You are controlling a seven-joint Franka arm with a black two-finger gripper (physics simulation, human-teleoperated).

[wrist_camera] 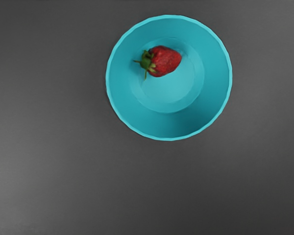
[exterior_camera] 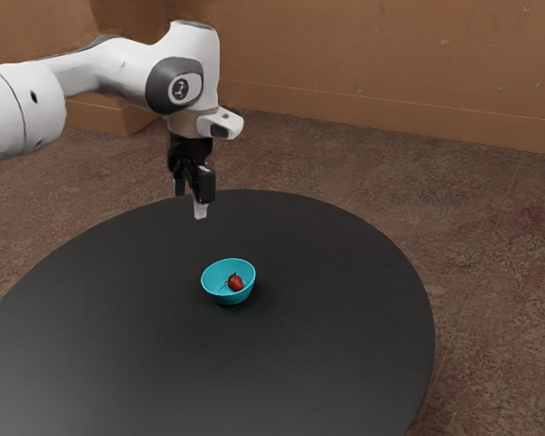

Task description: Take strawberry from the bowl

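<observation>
My gripper (exterior_camera: 192, 193) hangs above the table in the exterior view, higher than the bowl and a little toward that view's left, with its fingers apart and nothing between them. A turquoise bowl (exterior_camera: 216, 292) stands upright on the dark table, and a red strawberry (exterior_camera: 236, 283) lies inside it. From above, in the wrist view, the bowl (wrist_camera: 218, 83) is round and wide. The strawberry (wrist_camera: 165, 61) rests on its side on the bowl's floor, off centre, its green leaves turned toward the wall.
The round black table (exterior_camera: 345, 272) has a curved edge toward the exterior view's right. Brown carpet (exterior_camera: 490, 272) surrounds it, and an orange-brown wall (exterior_camera: 391, 64) rises behind.
</observation>
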